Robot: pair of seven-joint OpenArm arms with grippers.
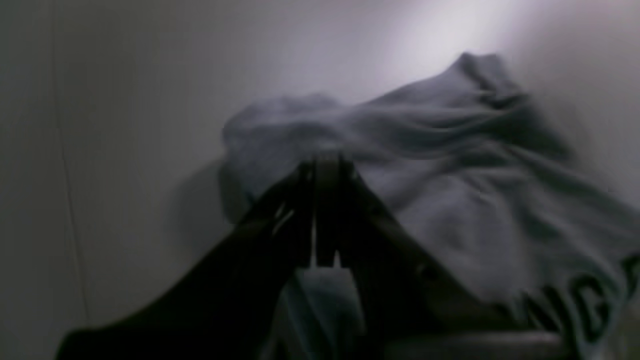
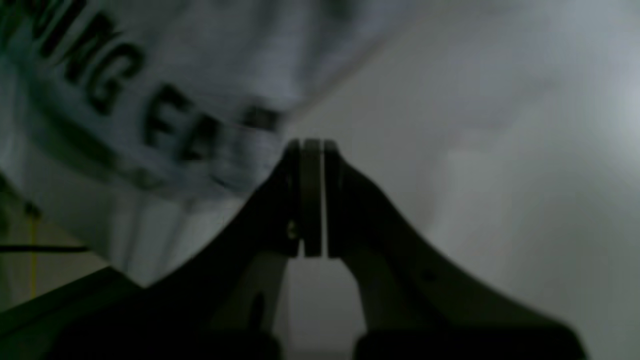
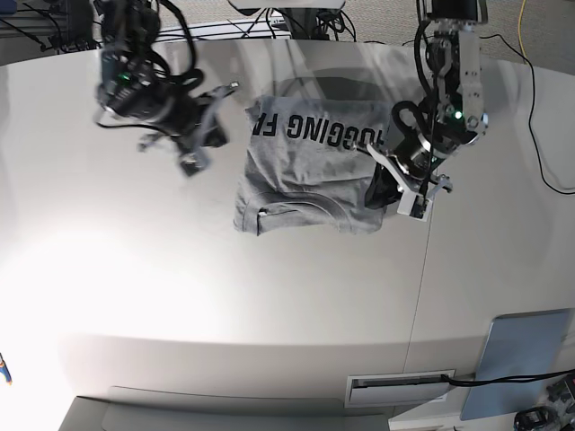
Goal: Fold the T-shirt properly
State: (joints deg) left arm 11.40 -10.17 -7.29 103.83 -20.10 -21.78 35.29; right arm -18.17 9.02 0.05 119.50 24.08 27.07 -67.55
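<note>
The T-shirt (image 3: 310, 166) lies on the table (image 3: 269, 296) a little toward twelve o'clock from the middle of the base view, already doubled into a rough rectangle with its black lettering running along the far edge and a pair of creased layers showing along the near edge at six o'clock. That compact shape suggests part of the folding is done, though the outline is still uneven on its three o'clock side, where cloth bunches up. The left end effector (image 3: 409, 184) hovers near that bunched edge, its jaws pressed together; in its wrist view the tips are in the air well above the grey cloth, with no fabric pinched between them. It is probably there to tidy or catch that side for a further fold. The right end effector (image 3: 205, 135) hangs off the nine o'clock edge of the shirt, apart from the cloth, jaws closed with nothing between them, likely held clear so the garment lies undisturbed. A pale blue panel (image 3: 521, 359) rests at the five o'clock corner, well apart.
</note>
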